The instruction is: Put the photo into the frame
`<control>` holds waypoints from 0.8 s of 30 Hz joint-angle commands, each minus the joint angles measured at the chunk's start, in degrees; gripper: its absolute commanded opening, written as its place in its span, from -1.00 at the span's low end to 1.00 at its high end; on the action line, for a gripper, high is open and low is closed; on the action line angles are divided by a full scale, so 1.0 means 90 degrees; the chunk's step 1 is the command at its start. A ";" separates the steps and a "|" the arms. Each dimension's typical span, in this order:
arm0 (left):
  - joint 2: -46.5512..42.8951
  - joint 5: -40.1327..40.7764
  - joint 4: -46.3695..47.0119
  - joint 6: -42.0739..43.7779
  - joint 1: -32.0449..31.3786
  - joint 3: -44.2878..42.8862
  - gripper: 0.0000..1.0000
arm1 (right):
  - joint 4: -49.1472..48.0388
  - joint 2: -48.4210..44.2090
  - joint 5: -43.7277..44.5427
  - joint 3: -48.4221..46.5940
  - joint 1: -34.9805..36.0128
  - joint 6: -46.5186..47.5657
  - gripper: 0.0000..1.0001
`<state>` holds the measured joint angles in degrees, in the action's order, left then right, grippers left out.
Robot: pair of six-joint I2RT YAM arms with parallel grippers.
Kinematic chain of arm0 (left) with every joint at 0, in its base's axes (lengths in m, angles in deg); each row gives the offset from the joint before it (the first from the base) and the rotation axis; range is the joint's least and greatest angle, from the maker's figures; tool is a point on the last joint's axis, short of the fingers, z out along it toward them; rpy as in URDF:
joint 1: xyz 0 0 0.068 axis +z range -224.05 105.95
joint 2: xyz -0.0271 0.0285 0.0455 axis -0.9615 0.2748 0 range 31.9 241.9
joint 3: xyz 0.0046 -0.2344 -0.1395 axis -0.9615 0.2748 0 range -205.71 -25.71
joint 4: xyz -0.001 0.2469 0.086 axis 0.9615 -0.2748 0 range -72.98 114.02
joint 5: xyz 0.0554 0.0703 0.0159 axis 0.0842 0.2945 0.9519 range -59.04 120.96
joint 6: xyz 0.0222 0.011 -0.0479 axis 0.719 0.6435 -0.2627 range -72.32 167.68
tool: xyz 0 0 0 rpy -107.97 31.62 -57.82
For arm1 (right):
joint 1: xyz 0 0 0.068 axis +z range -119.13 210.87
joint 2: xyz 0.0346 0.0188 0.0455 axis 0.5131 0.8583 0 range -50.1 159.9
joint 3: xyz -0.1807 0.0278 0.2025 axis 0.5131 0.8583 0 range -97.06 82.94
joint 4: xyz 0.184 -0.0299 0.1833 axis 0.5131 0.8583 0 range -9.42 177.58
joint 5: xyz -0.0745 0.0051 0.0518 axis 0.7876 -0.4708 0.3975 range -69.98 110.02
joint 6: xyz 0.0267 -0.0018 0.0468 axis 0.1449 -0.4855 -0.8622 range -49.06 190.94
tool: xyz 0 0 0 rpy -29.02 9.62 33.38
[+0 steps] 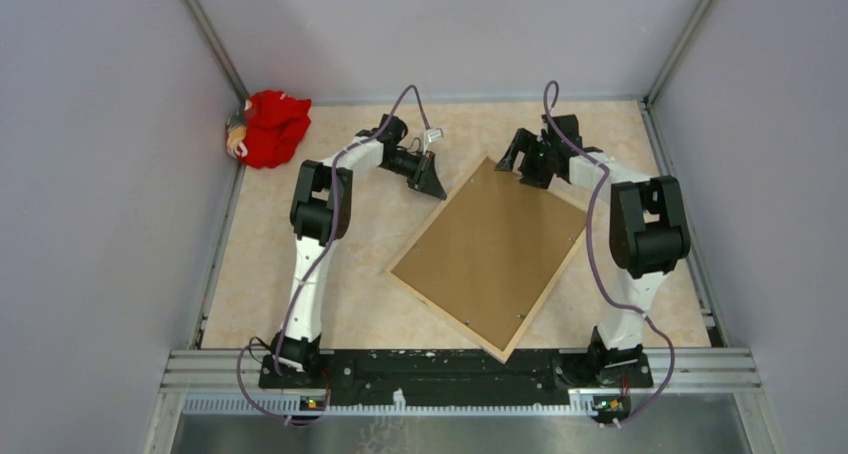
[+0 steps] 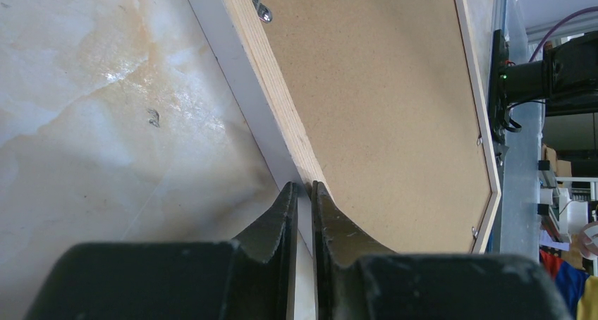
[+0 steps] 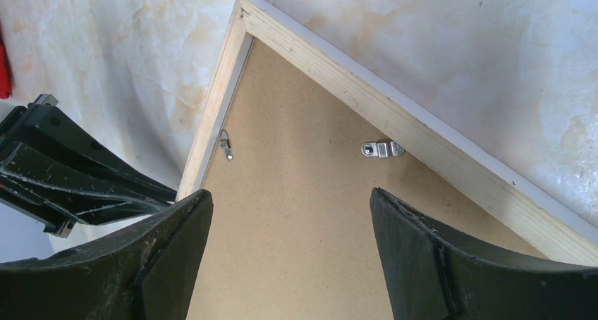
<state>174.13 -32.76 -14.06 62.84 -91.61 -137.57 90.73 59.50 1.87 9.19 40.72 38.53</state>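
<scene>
Left gripper (image 2: 302,189), right gripper (image 3: 290,200), one frame (image 3: 437,147)

Above the black base rail (image 1: 440,364), both arms (image 1: 305,284) are made of white links and black joints, with purple cables (image 1: 589,236) led along them; the end effector fingers (image 3: 437,263) are black and scratched.

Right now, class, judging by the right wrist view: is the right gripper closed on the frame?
No: the right gripper hangs wide open above the backing board, near a corner of the frame.
</scene>
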 commanded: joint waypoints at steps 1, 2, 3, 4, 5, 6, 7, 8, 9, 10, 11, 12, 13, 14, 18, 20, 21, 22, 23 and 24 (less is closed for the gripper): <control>0.0120 0.0899 -0.0309 0.0410 -0.0021 0.0309 -0.70 | -0.0207 0.0159 0.0009 -0.0061 -0.0066 0.0018 0.64; 0.0115 0.0899 -0.0307 0.0410 -0.0021 0.0309 -0.70 | -0.0210 0.0186 0.0001 -0.0073 -0.0068 0.0008 0.64; 0.0114 0.0890 -0.0309 0.0416 -0.0021 0.0309 -0.70 | -0.0199 0.0218 -0.0023 -0.0075 -0.0070 0.0001 0.64; 0.0114 0.0897 -0.0308 0.0413 -0.0021 0.0309 -0.70 | -0.0189 0.0237 -0.0031 -0.0074 -0.0074 -0.0001 0.64; 0.0114 0.0899 -0.0305 0.0415 -0.0021 0.0309 -0.70 | -0.0191 0.0259 -0.0047 -0.0069 -0.0078 -0.0008 0.64; 0.0118 0.0899 -0.0304 0.0417 -0.0021 0.0309 -0.70 | -0.0199 0.0281 -0.0062 -0.0062 -0.0078 -0.0004 0.63; 0.0118 0.0894 -0.0305 0.0418 -0.0021 0.0303 -0.70 | -0.0209 0.0290 -0.0063 -0.0048 -0.0078 -0.0012 0.63; 0.0117 0.0882 -0.0308 0.0421 -0.0021 0.0302 -0.70 | -0.0221 0.0300 -0.0063 -0.0035 -0.0083 -0.0020 0.63; 0.0112 0.0886 -0.0309 0.0416 -0.0021 0.0302 -0.70 | -0.0233 0.0314 -0.0066 -0.0025 -0.0085 -0.0030 0.63; 0.0114 0.0889 -0.0308 0.0407 -0.0021 0.0306 -0.70 | -0.0252 0.0326 -0.0071 -0.0027 -0.0088 -0.0044 0.63; 0.0121 0.0880 -0.0304 0.0413 -0.0021 0.0307 -0.70 | -0.0258 0.0335 -0.0065 -0.0027 -0.0088 -0.0047 0.63; 0.0124 0.0879 -0.0307 0.0411 -0.0021 0.0301 -0.70 | -0.0280 0.0342 -0.0061 -0.0023 -0.0102 -0.0051 0.63; 0.0124 0.0883 -0.0313 0.0411 -0.0021 0.0304 -0.70 | -0.0308 0.0355 -0.0047 -0.0026 -0.0103 -0.0053 0.62; 0.0126 0.0879 -0.0318 0.0415 -0.0021 0.0307 -0.70 | -0.0321 0.0365 -0.0015 -0.0027 -0.0107 -0.0057 0.62; 0.0114 0.0864 -0.0322 0.0429 -0.0021 0.0307 -0.70 | -0.0383 0.0428 0.0101 -0.0063 -0.0127 -0.0059 0.57; 0.0114 0.0869 -0.0327 0.0426 -0.0021 0.0300 -0.70 | -0.0403 0.0426 0.0193 -0.0059 -0.0127 -0.0054 0.55; 0.0115 0.0862 -0.0333 0.0434 -0.0021 0.0302 -0.71 | -0.0412 0.0425 0.0254 -0.0058 -0.0126 -0.0047 0.54; 0.0114 0.0851 -0.0338 0.0436 -0.0021 0.0299 -0.70 | -0.0422 0.0408 0.0318 -0.0053 -0.0128 -0.0039 0.54; 0.0119 0.0848 -0.0336 0.0440 -0.0021 0.0304 -0.70 | -0.0433 0.0393 0.0368 -0.0045 -0.0127 -0.0042 0.53; 0.0115 0.0850 -0.0346 0.0445 -0.0021 0.0300 -0.70 | -0.0439 0.0377 0.0411 -0.0038 -0.0129 -0.0042 0.53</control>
<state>174.13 -32.83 -14.08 62.89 -91.61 -137.57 88.33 62.15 2.39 9.19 40.32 37.79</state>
